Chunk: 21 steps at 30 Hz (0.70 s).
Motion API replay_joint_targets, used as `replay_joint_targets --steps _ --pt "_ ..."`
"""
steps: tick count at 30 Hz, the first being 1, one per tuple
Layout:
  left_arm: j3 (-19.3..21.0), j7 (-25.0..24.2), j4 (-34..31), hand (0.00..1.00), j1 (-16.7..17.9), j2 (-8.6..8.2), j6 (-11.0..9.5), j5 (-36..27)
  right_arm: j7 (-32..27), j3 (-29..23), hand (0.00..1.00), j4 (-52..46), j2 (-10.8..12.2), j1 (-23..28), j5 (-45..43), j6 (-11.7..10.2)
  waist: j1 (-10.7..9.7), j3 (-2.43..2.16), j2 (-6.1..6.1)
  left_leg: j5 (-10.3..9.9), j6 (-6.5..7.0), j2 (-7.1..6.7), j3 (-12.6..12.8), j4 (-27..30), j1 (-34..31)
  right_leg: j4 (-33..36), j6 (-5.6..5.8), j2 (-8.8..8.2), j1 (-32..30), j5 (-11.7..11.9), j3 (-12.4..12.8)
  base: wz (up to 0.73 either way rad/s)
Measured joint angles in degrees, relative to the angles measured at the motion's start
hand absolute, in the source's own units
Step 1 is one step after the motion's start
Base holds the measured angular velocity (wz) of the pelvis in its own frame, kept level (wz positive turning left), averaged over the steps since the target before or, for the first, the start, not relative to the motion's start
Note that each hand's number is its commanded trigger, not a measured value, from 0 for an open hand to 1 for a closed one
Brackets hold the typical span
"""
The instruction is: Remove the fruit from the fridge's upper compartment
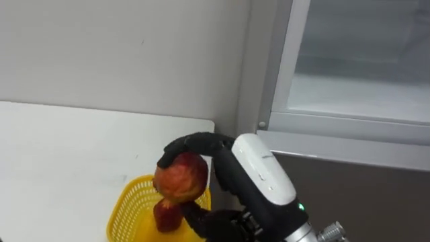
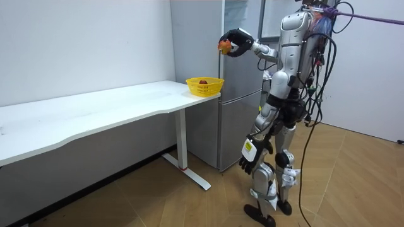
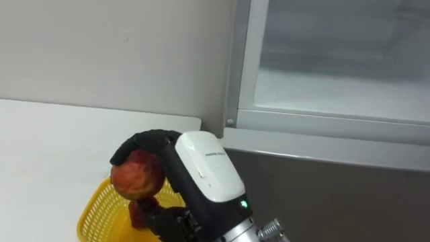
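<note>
Apple (image 1: 180, 178) is held tight in the dark fingers (image 1: 195, 142) of the right hand (image 1: 259, 171). The fingers curl over its top and the thumb comes up from under it, so the hand is closed around the fruit. The apple is up in the air and touches nothing but the hand.

It is round, so it has no long side to speak of. Which way its stem points cannot be told, because the fingers cover the top.

Right under the apple is a yellow basket (image 1: 124, 215). Another red fruit (image 1: 166, 216) already lies inside it. The basket stands at the near corner of the white desk (image 1: 67, 154), just beside the fridge (image 1: 342, 128). The fridge is on the robot's right, and its upper part stands open, well away from the apple now.

The next move looks like a short drop: the basket is straight below the fingers, a little to the left. The hand likely has to go down and then let go, so the apple does not bump hard on the fruit below.

The left hand (image 2: 251, 161) hangs by the robot's side, low and idle, its fingers wide open.
</note>
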Motion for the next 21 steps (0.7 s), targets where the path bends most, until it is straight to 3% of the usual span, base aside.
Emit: replay_joint_targets --steps 7,12,21 --pt "-0.1 -0.1 -0.5 0.0 -0.7 0.36 0.2 -0.2 0.1 0.7 1.0 3.1 -0.1 -1.7 -0.5 0.1 1.2 0.05 0.01 -0.1 0.13 -0.34 -1.0 -0.2 0.2 0.0 0.05 -0.24 0.5 0.0 -0.7 0.05" --pt "-1.2 0.7 -1.8 0.0 -0.9 0.79 1.0 -0.3 0.5 2.1 1.0 8.3 -0.1 -1.9 -0.2 2.4 1.5 0.35 0.42 -0.1 0.13 -0.33 -1.3 -0.2 0.5 0.0 0.07 -0.22 0.9 0.0 -0.6 0.05" --pt "-1.6 0.9 -1.8 0.0 -1.2 0.79 1.5 -0.3 1.7 2.8 1.0 12.5 0.0 -2.2 -0.9 3.7 1.5 0.43 0.67 -0.1 0.13 -0.35 -1.4 0.0 -0.1 0.0 0.08 -0.22 0.5 0.0 -0.8 0.0"
